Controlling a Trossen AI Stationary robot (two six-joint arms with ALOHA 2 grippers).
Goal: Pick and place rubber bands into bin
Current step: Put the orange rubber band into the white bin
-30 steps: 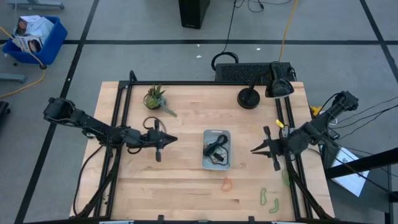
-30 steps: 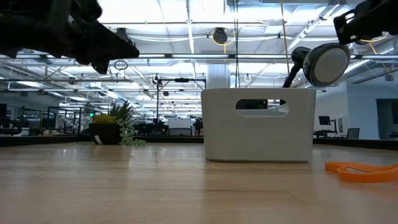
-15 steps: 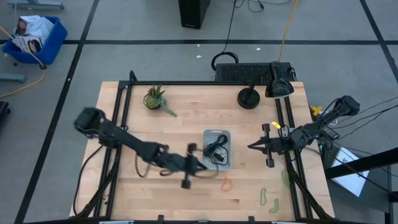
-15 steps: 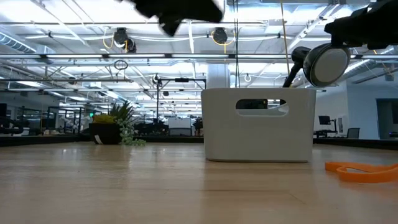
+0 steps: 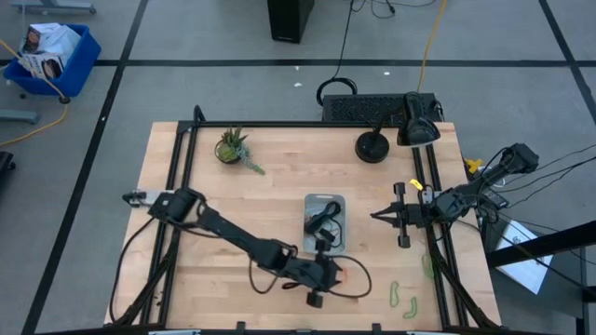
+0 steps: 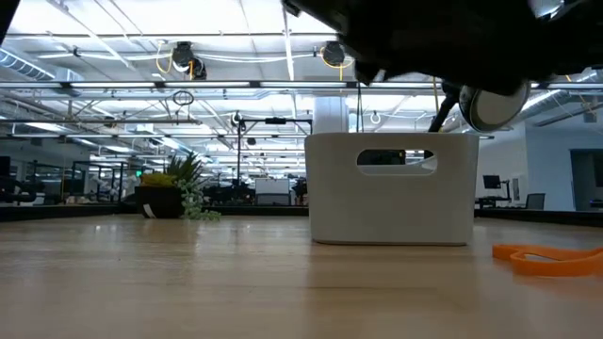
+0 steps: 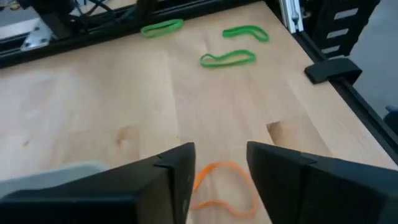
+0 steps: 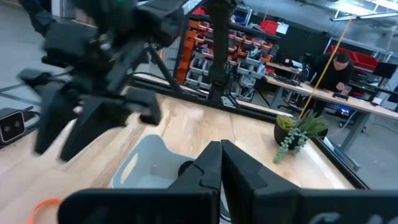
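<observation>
An orange rubber band (image 7: 221, 186) lies flat on the wood just past the near edge of the bin (image 5: 325, 223). My left gripper (image 7: 221, 165) hovers open above it, one finger to each side of the loop. The pale bin holds a coiled black cable (image 5: 323, 221). Three green rubber bands (image 7: 227, 58) lie near the table's near right corner. My right gripper (image 5: 377, 217) waits shut to the right of the bin, pointing at it. In the low view the bin (image 6: 391, 188) stands mid-table, the orange rubber band (image 6: 546, 259) lies at the right, and the left arm is a dark shape overhead.
A small potted plant (image 5: 231, 146) stands at the far left. A black lamp base (image 5: 372, 146) and its head (image 5: 419, 130) stand at the far right. Black frame rails (image 5: 182, 186) run along both side edges. Bare wood lies left of the bin.
My left gripper has swept from the table's left side toward the near right, passing the bin's near edge, and now hangs over the orange rubber band. The rubber bands and the bin have stayed where they were.
</observation>
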